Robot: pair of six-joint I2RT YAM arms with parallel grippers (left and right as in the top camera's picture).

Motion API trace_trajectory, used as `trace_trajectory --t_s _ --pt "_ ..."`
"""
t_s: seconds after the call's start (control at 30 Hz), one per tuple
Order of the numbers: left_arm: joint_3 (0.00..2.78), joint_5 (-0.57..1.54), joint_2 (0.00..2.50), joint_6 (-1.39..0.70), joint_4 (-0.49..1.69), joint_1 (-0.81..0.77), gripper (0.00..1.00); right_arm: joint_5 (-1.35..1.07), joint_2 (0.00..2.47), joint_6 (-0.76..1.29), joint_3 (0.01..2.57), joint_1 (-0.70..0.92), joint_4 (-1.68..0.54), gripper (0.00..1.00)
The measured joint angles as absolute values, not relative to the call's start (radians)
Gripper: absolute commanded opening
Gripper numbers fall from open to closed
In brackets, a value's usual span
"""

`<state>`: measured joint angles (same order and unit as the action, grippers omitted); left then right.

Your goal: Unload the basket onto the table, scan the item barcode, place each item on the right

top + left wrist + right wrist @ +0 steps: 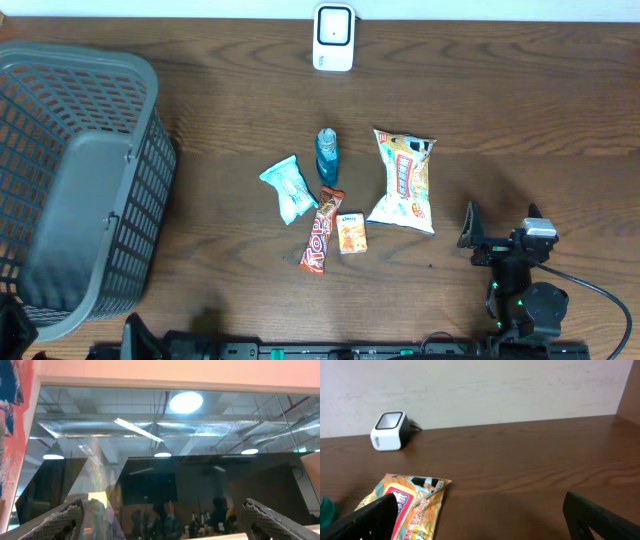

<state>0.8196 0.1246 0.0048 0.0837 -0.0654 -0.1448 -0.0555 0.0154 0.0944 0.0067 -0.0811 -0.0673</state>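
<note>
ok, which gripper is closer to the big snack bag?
Right. The right gripper sits open just right of the snack bag, toward the robot. The left gripper, also open, is at the near-left corner beyond the basket, aimed upward.

Basket (150, 200) cut off at left edge; snack bag (415, 505) cut off at bottom edge in right wrist view.

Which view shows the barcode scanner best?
Right wrist: the scanner sits whole and unobstructed, dark window and side both visible. Overhead shows it small, top-down, near the frame's top edge. Left wrist faces upward, no scanner.
</note>
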Motion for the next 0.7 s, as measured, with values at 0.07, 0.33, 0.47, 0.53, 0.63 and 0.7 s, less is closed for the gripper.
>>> trace_trajectory --t_s 0.07,0.33,0.47,0.53,0.63,0.7 --pt "0.802 0.125 0.005 0.084 -0.083 -0.145 0.99 -0.056 0.015 0.094 0.007 -0.081 -0.067 0.99" --pt "0.775 0.125 0.005 0.084 -0.079 -0.145 1.00 -0.056 0.015 0.094 0.007 -0.081 -0.067 0.99" --pt "0.775 0.121 0.005 0.084 -0.084 -0.144 1.00 -0.056 0.015 0.094 0.007 -0.081 -0.067 0.99" --pt "0.772 0.117 0.004 0.084 -0.088 -0.139 0.99 -0.056 0.015 0.094 0.007 -0.081 -0.067 0.99" --pt "0.751 0.107 0.004 0.084 -0.107 -0.112 0.99 -0.056 0.015 0.094 0.007 -0.081 -0.067 0.99" --pt "0.735 0.103 0.005 0.083 -0.112 -0.090 0.99 -0.056 0.015 0.094 0.007 -0.081 -0.067 0.99"
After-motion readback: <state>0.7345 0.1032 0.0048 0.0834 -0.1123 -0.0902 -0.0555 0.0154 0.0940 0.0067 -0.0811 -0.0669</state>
